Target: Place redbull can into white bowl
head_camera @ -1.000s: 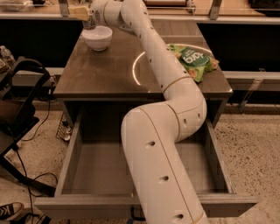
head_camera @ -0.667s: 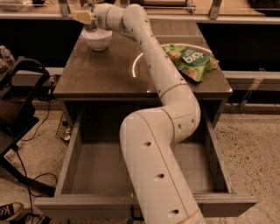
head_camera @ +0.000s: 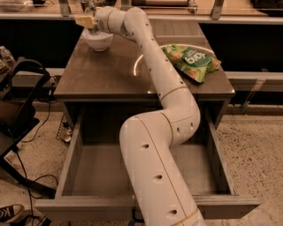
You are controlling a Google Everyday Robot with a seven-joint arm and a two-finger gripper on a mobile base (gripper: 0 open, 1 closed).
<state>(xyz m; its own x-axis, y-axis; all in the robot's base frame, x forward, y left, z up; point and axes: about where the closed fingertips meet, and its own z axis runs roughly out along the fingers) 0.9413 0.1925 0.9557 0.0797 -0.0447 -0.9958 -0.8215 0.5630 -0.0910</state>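
The white bowl stands at the far left corner of the brown table. My gripper, with yellowish fingers, hangs just above the bowl's left rim at the end of the long white arm. It is shut on the redbull can, a slim silvery shape that stands upright and shows above the fingers. The can's lower part is hidden behind the gripper and the bowl's rim.
A green snack bag lies at the table's right side. Below the table top, a wide drawer stands pulled open toward me. A black chair frame and cables are on the floor at the left.
The gripper has barely moved and is still over the bowl's left rim. The bowl and the snack bag have not moved.
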